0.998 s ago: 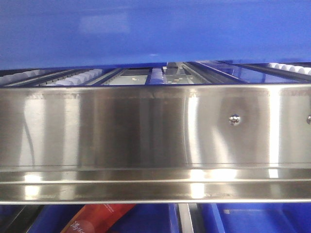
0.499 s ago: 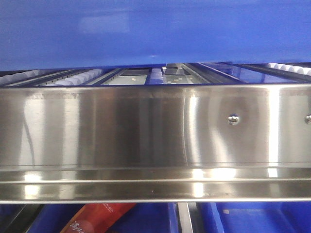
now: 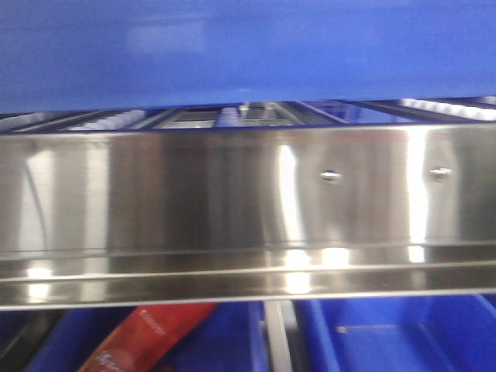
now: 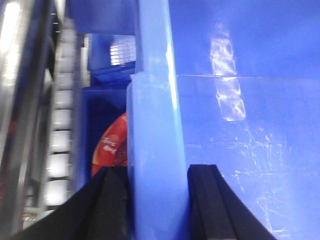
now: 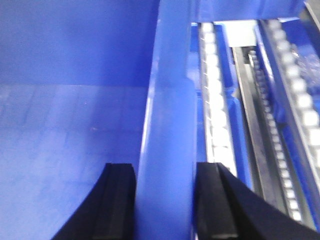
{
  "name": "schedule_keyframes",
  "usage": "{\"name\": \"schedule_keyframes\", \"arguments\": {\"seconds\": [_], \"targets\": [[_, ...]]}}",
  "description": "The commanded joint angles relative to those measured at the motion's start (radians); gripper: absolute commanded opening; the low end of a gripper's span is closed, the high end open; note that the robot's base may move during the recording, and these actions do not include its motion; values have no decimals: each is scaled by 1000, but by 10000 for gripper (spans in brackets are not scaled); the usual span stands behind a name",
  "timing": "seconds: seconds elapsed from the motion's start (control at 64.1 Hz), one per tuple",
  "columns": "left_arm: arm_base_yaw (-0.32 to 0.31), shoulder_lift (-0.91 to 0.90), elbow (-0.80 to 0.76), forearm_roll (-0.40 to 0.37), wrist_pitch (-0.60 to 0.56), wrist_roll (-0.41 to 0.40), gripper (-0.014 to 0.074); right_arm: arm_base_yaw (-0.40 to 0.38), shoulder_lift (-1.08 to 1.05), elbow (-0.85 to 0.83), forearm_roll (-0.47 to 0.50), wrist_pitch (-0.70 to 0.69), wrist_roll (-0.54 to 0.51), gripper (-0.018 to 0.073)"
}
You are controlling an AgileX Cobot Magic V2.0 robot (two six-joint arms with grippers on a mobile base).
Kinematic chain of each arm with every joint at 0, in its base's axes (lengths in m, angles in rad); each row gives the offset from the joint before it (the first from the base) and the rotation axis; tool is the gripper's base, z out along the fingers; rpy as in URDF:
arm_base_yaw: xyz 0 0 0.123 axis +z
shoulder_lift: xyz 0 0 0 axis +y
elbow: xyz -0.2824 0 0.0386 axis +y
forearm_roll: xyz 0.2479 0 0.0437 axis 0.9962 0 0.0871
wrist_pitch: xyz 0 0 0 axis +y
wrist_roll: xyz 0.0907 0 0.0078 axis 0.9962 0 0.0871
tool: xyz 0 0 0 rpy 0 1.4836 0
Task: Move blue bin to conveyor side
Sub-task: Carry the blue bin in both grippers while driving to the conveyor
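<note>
The blue bin (image 3: 248, 54) fills the top of the front view as a broad glossy wall. In the left wrist view its thick rim (image 4: 152, 120) runs up the middle, and my left gripper (image 4: 157, 200) is shut on that rim, one black finger (image 4: 112, 205) outside and the other inside the bin. My right gripper (image 5: 165, 200) is likewise shut on the opposite rim (image 5: 170, 110), with the bin's smooth interior (image 5: 70, 135) to its left. The conveyor side is in view.
A shiny steel rail (image 3: 194, 201) crosses the front view under the bin. White roller tracks (image 4: 57, 140) (image 5: 215, 115) run beside the bin. Below the rail lie another blue crate (image 3: 403, 333) and a red package (image 3: 147, 337) (image 4: 112, 145).
The whole front view has slid left and slightly up: the rail's screws moved left, more of the lower crates shows, and the picture is now motion-blurred. The bin still fills the top.
</note>
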Motion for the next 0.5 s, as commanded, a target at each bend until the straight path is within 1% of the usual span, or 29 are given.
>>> {"name": "schedule_keyframes", "arguments": {"seconds": [0.0,0.483], "targets": [[-1,-21,-12,22,-73,7,-20,1,-23,-13,-48,-100,-18,-79],[-1,-21,-12,22,-73,7,-20,1,-23,-13,-48,-100,-18,-79]]}}
